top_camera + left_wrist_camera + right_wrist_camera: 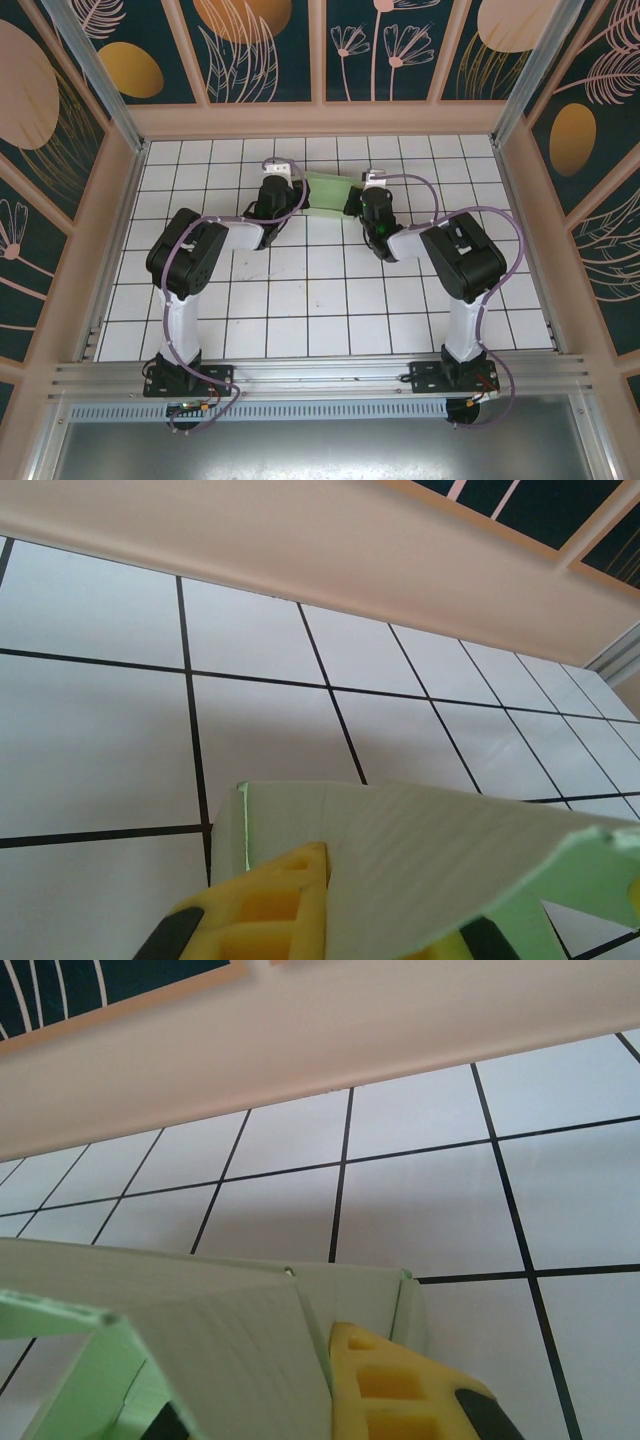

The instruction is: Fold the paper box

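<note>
White tiled tabletop (330, 300) open on near side, between left arm's black elbow (187, 250) and right arm's black elbow (462, 255). Farther back, pale green card paper box (328, 188) spans the gap, near peach back wall (320, 120).

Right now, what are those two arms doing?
Left gripper shut on paper box, left end. Right gripper shut on right end. Nothing seen in the way.
</note>
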### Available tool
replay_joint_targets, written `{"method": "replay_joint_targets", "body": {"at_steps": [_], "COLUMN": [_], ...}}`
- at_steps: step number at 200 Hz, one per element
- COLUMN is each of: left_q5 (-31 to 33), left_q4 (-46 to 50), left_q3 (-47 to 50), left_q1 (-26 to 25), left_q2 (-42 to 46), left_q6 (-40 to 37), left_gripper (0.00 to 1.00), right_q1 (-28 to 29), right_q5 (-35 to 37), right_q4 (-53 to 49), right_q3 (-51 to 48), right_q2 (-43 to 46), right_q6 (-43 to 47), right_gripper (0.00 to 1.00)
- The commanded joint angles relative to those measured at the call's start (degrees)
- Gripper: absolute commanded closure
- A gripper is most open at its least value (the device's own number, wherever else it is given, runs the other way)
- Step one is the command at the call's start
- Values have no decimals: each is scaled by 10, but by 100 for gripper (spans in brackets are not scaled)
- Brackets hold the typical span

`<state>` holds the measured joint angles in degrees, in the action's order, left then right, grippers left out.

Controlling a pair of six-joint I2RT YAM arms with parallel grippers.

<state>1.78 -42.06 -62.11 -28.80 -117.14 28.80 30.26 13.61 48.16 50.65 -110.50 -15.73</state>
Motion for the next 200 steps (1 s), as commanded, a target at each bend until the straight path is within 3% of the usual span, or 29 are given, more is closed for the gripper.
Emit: {"method": "replay_joint_targets", "body": {"at_steps": [1, 29, 70, 90, 119, 148, 183, 200], "left_q5": [-3, 7, 17, 15, 19, 14, 7, 4], "left_q4": [-2, -4, -1, 8, 21, 21, 16, 13], "left_q3": [23, 35, 36, 28, 19, 16, 18, 21], "left_q1": [-3, -3, -3, -3, -3, -3, -3, -3], "left_q2": [9, 12, 8, 9, 8, 1, -5, -7], "left_q6": [-27, -29, -50, -57, -66, -62, -53, -45], "left_gripper": [100, 100, 100, 100, 100, 100, 100, 100], "right_q1": [19, 22, 20, 16, 14, -31, -49, -52], "right_q5": [-17, -22, -46, -79, -94, -132, -172, -168], "right_q4": [49, 59, 41, 26, -24, -120, -330, -386], "right_q3": [-18, -27, -42, -53, -57, -7, 156, 214], "right_q2": [6, 31, 96, 142, 202, 227, 154, 111], "right_q6": [19, 38, 52, 42, 24, -14, -11, -1], "right_gripper": [100, 92, 52, 38, 34, 35, 36, 46]}}
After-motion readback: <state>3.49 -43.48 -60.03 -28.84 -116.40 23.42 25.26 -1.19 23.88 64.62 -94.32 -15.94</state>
